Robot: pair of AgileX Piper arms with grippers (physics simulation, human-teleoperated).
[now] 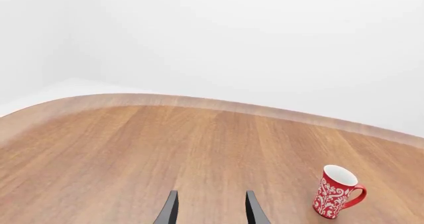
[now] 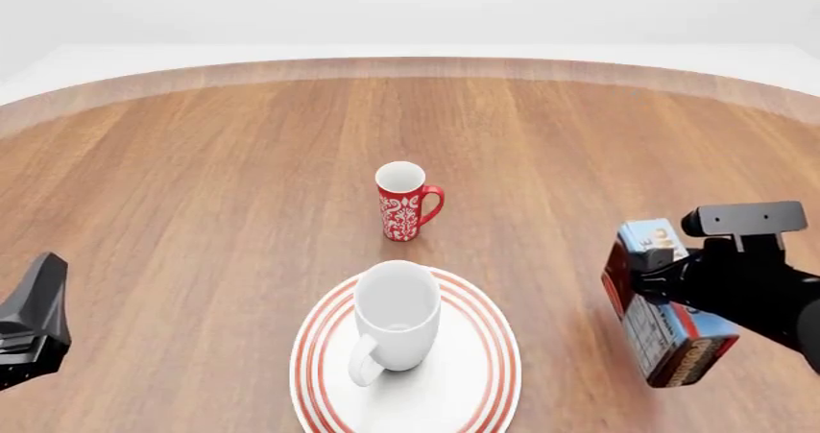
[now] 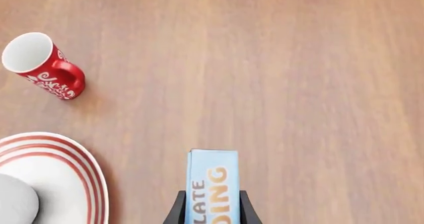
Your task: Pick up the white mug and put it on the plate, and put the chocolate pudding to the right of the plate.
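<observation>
The round wooden worktop (image 2: 192, 164) is viewed from above and behind by the front camera; each wrist camera is aimed along its fingers. The slim red floral-patterned mug (image 2: 406, 203) is shared by all views.

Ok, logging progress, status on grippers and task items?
Left gripper open, empty. Right gripper shut on chocolate pudding, right of plate. White mug on plate. Nothing in the way.
</observation>
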